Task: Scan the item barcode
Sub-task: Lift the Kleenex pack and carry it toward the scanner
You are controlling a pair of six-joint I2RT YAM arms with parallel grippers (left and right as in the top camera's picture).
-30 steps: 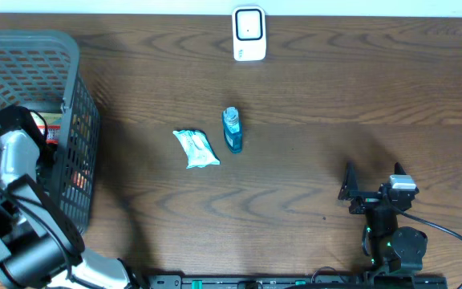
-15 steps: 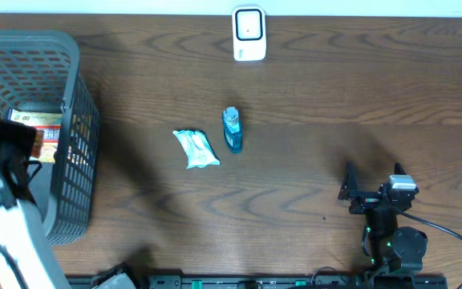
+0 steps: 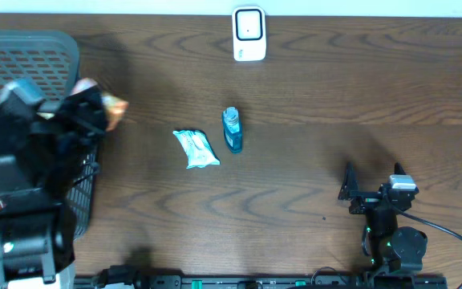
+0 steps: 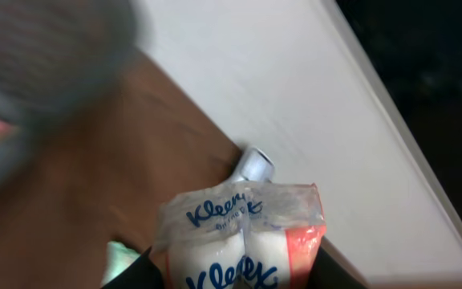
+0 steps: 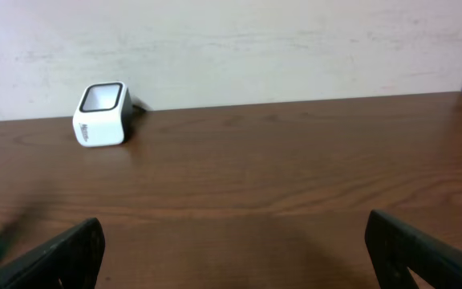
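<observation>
One pack in hand: the left gripper (image 3: 87, 116) is clamped on the Kleenex tissue pack (image 4: 241, 237), jaws part-closed on its two sides, and the pack juts out ahead of the fingers.
Step in hand: looks like the carry toward the scanner (image 3: 249, 34), with nothing presented to it yet.
Target spot: the scanner sits well ahead of the left gripper, and in the wrist view it peeks just past the pack's top edge.
Next move: likely a swing forward, then a turn so the barcode faces the window. Where the barcode lies cannot be told.
Below the gripper: the basket (image 3: 54, 56), a grey plastic lattice.
Pack: soft, pillowy, glossy film with a crimped seam, and it probably squashes under a hard squeeze.
Scanner body: small white rounded block with a dark window.
Right gripper (image 5: 235, 257): spread wide and empty, low over the wood-grain table (image 3: 335, 88), with the scanner well ahead to its left.
</observation>
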